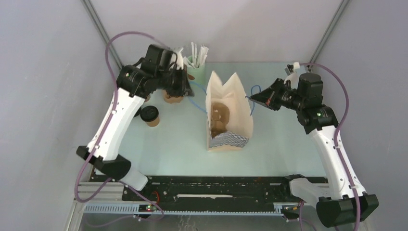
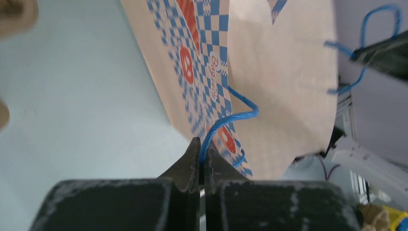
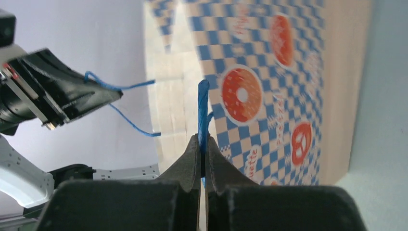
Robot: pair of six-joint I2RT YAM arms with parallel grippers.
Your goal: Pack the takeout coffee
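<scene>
A paper bag (image 1: 229, 108) with a blue checked print stands open in the middle of the table, with brown shapes inside that I cannot make out. My left gripper (image 1: 188, 89) is shut on the bag's left blue string handle (image 2: 226, 120). My right gripper (image 1: 251, 99) is shut on the right blue string handle (image 3: 203, 106). The two handles are held apart. One takeout coffee (image 1: 150, 115), a brown cup with a black lid, stands on the table left of the bag. A brown cup (image 1: 172, 98) tray sits partly hidden under my left gripper.
A green holder with white sticks (image 1: 196, 66) stands at the back, just behind my left gripper. The bag's wall (image 2: 279, 82) fills the left wrist view, and its printed side (image 3: 269, 96) fills the right wrist view. Grey walls close in on both sides.
</scene>
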